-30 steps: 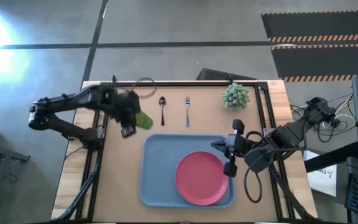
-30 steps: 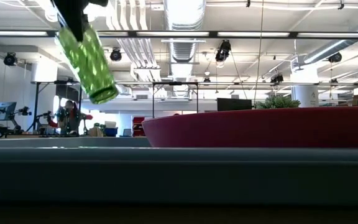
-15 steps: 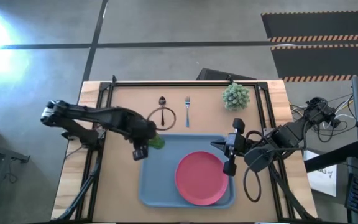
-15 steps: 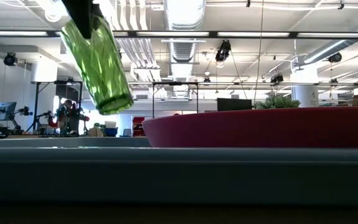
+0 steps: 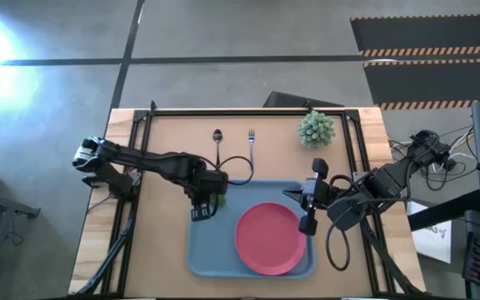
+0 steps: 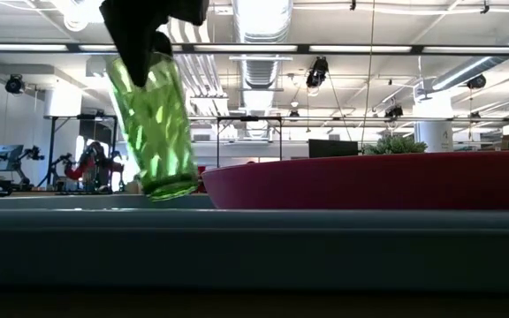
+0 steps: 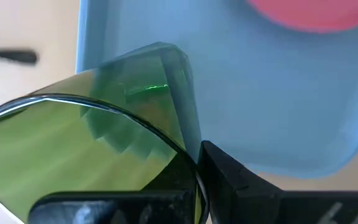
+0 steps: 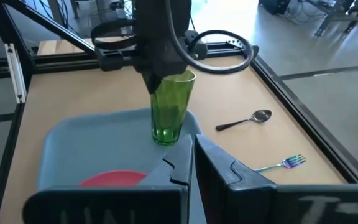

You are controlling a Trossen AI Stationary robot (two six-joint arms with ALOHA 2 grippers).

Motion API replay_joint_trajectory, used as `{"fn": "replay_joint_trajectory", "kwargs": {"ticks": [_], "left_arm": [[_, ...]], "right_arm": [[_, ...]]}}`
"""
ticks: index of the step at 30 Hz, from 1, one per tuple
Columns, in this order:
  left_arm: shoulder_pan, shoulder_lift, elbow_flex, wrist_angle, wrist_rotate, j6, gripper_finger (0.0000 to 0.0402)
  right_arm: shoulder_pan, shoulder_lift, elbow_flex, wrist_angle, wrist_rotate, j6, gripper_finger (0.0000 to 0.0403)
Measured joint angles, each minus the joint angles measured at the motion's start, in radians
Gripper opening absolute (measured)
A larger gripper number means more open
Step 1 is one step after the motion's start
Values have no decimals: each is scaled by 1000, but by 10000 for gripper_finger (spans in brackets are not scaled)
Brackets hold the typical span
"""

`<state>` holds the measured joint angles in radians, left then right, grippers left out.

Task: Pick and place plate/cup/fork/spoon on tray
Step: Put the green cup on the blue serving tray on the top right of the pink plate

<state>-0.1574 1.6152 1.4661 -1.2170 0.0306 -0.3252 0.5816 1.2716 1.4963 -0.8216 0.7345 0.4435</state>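
The plate (image 5: 268,237) already lies in the tray (image 5: 215,250), toward its right edge. The left gripper (image 5: 204,202), jaws pinching the cup (image 8: 171,107) by its rim, holds it slightly tilted just above the tray's far left corner. The spoon (image 5: 217,145) and fork (image 5: 251,147) are left on the table near its far edge. The right gripper (image 5: 308,208) waits, jaws pressed together, at the tray's right edge.
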Motion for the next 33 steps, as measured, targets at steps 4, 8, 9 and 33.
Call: {"fn": "replay_joint_trajectory", "kwargs": {"ticks": [4, 8, 9, 33], "left_arm": [[0, 0, 11, 63, 14, 2, 0], [0, 0, 15, 76, 21, 2, 0], [0, 0, 13, 72, 21, 2, 0], [7, 172, 132, -110, -15, 63, 0]], "right_arm": [[0, 0, -1, -12, 0, 0, 9], [0, 0, -3, -12, 0, 0, 9], [0, 0, -3, -12, 0, 0, 9], [0, 0, -14, -12, -3, 1, 9]]}}
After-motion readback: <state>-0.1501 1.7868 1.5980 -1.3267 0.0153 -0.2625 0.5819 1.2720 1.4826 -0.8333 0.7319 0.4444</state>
